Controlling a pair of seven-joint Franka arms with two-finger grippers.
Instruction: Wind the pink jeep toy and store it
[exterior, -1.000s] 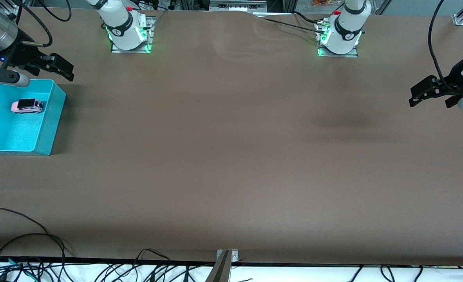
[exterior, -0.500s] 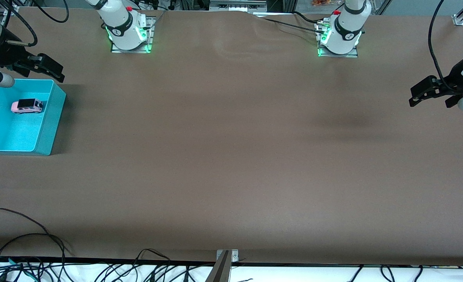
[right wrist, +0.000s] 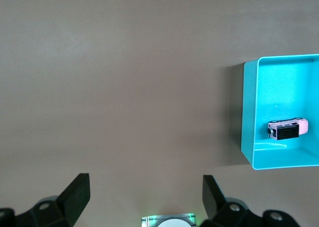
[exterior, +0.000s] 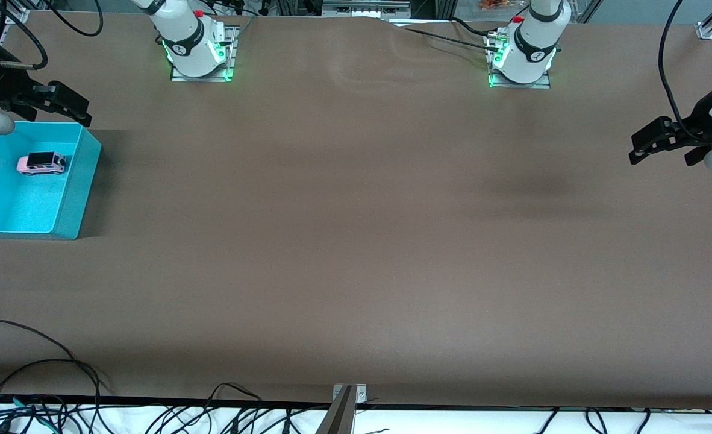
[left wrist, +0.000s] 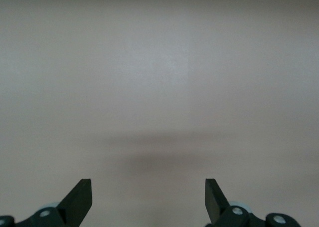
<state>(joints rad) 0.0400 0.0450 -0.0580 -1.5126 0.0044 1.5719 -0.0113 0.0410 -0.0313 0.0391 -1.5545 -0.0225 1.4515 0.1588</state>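
The pink jeep toy (exterior: 41,163) stands on its wheels inside the turquoise bin (exterior: 85,175), at the right arm's end of the table. In the right wrist view the jeep (right wrist: 287,129) sits near one wall of the bin (right wrist: 249,112). My right gripper (exterior: 67,107) hangs open and empty over the table just off the bin's rim that lies farthest from the front camera; its own view shows its wide-apart jaws (right wrist: 145,192). My left gripper (exterior: 661,160) waits open and empty over bare table at the left arm's end, seen in its own view (left wrist: 148,197).
The two arm bases (exterior: 198,54) (exterior: 521,57) stand along the table edge farthest from the front camera. Loose black cables (exterior: 31,374) and a metal bracket (exterior: 349,395) lie at the nearest edge. The brown tabletop (exterior: 356,241) stretches between the bin and the left gripper.
My right gripper has drawn back off the bin's rim toward the right arm's end of the table, still open. The jeep and the left arm have not moved.
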